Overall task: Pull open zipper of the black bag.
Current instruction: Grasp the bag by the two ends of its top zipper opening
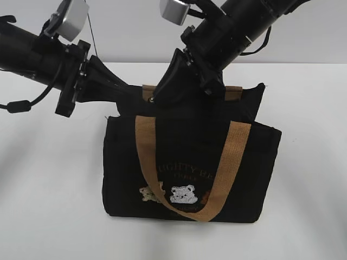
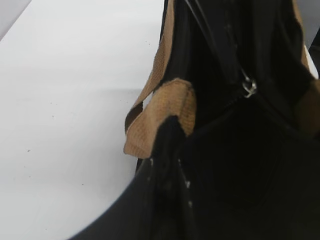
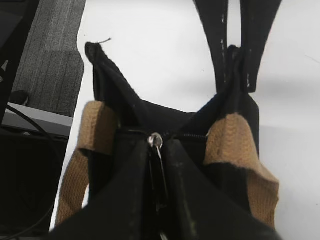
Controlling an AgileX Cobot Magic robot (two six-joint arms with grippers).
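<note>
**Both arms on the bag, pull tab in the right jaws**

The black bag (image 1: 192, 168) stands upright on the white table (image 1: 49, 179), its tan strap (image 1: 149, 157) looping down the front. The zipper (image 3: 187, 136) runs along the top edge, side to side in the exterior view, and that line is the axis the coming pull must follow.

The left gripper (image 2: 167, 150) reaches in from the left and is closed narrow on the bag's end fabric, just beside a folded strap end (image 2: 167, 107) (an anchoring hold, I judge). From its wrist view the metal slider (image 2: 249, 88) lies ahead and to the right.

The right gripper (image 3: 160, 200) comes down over the middle of the top edge. Its jaws stand narrow around the thin pull tab (image 3: 159, 160), with the slider directly ahead of the fingertips. The right arm is the nearer one to the slider. The zipper looks closed beyond the slider, toward the left gripper.
</note>
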